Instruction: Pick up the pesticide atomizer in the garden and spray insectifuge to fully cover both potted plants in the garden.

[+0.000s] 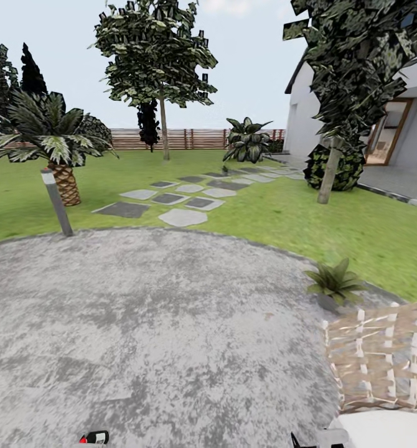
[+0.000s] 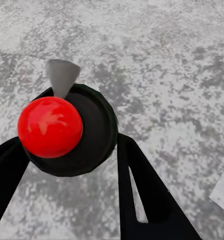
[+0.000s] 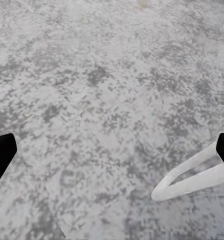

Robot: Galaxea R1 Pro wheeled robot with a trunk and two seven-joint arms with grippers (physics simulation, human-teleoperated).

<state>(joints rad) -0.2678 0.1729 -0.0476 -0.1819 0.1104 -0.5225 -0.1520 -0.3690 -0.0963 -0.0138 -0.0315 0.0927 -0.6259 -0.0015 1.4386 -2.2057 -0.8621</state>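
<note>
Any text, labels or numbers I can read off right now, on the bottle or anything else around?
None readable. The pesticide atomizer in the left gripper shows its red top and black body, no label face. The bollard post, wicker piece and house carry no lettering.

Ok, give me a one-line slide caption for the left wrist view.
Left gripper holding the pesticide atomizer, red nozzle top toward the camera, above the grey paved patio.

Atomizer [image 2: 66,130] black with a glossy red top; patio [image 1: 159,323] mottled grey; lawn [image 1: 333,224] green; fence [image 1: 190,138] brown, slatted; plant [image 1: 333,283] green; black fingers [image 2: 142,195].
</note>
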